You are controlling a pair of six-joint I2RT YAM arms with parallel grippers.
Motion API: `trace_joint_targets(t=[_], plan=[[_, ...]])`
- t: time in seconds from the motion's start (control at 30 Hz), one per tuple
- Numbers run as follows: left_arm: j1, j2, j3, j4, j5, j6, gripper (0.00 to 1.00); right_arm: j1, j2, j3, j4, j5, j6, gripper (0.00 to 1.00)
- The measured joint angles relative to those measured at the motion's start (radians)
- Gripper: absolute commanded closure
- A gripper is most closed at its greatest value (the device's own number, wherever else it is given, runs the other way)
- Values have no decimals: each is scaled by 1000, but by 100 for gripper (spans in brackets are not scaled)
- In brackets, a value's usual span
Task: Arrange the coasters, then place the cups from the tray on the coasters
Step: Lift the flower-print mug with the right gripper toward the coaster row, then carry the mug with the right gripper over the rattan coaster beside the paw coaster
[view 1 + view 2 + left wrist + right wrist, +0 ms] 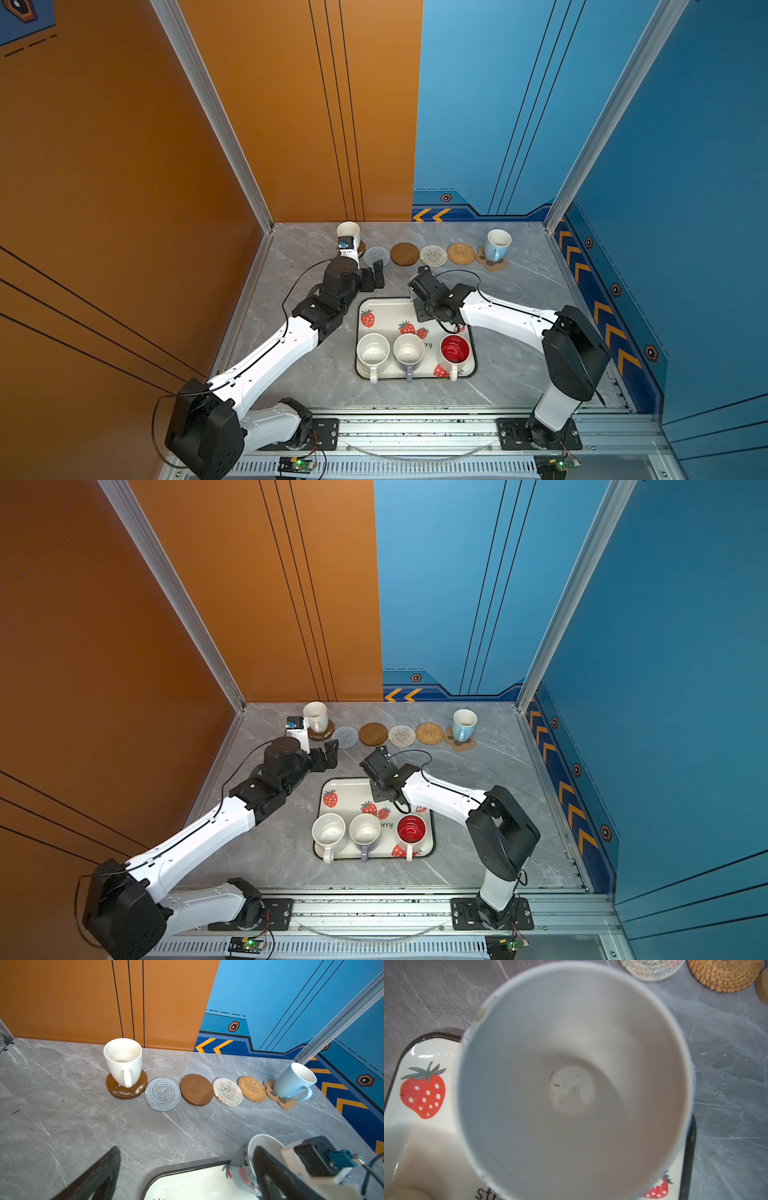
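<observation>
Six coasters lie in a row at the back: a brown disc (360, 248) under a white cup (348, 232), a grey spiral (376, 256), a bare brown disc (404, 254), a cream spiral (433, 254), a rattan round (460, 253), and a paw shape (494, 262) bearing a light blue cup (496, 244). My left gripper (374, 274) stands open and empty in front of the grey spiral. My right gripper is hidden under its wrist (432, 295). It is shut on a flowered light blue cup (243, 1169), tilted over the tray's (382, 309) back edge. That cup's mouth (571, 1084) fills the right wrist view.
Speckled white (372, 351), lavender (408, 349) and red-inside (454, 350) cups stand along the tray's front. An orange wall bounds the marble table on the left and a blue wall on the right. Both arm bases sit on a rail at the front.
</observation>
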Motion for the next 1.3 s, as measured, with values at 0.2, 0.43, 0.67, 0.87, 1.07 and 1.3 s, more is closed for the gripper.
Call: trace_joint_targets(t=[0.2, 0.43, 0.67, 0.87, 1.07, 1.3], plan=[[0, 40, 19, 0, 4, 0, 1, -64, -10, 1, -2, -26, -32, 100], [0, 100, 56, 0, 19, 0, 2, -154, -11, 9, -2, -56, -68, 100], [-3, 130, 71, 12, 28, 0, 2, -243, -11, 54, -9, -104, -101, 100], [-3, 155, 71, 24, 32, 4, 1, -313, -8, 149, -40, -136, -126, 100], [-3, 169, 71, 31, 41, 5, 1, -346, 58, 290, -76, -117, -175, 100], [-2, 169, 71, 37, 51, 11, 0, -397, 207, 424, -140, -106, -217, 100]])
